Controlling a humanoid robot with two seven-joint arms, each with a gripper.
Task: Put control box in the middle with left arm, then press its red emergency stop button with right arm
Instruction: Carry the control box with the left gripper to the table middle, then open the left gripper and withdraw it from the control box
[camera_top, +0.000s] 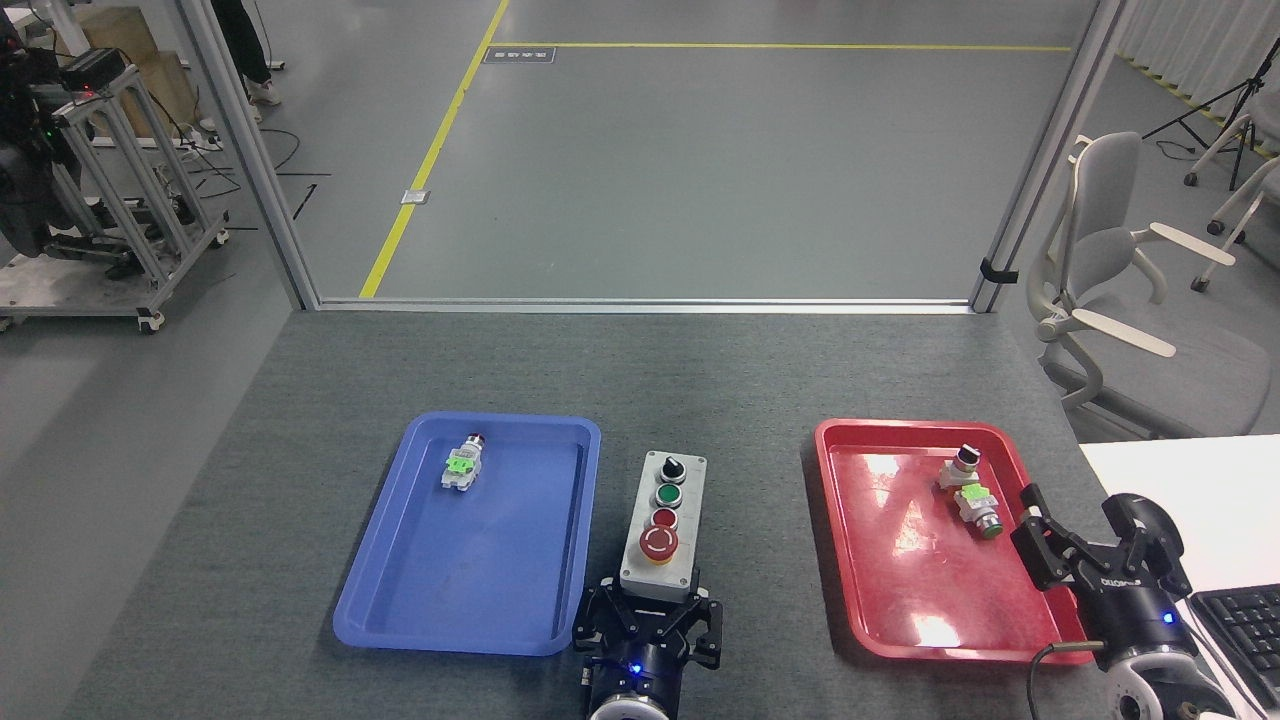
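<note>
control box (664, 525): on our counter (700, 380) between blue tray (400, 560) and red tray (880, 600) | our left tool (648, 622): claws clamp its near end | our right tool (1085, 545): claws spread, empty

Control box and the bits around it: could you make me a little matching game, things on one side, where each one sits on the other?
Things:
1. control box
2. loose part with black knob
3. lone green-tagged part
4. keyboard

Places:
A. blue tray
B. white desk
C. bare grey tabletop between the trays
D. red tray

Pairs: 1-C, 2-D, 3-A, 4-B
</note>
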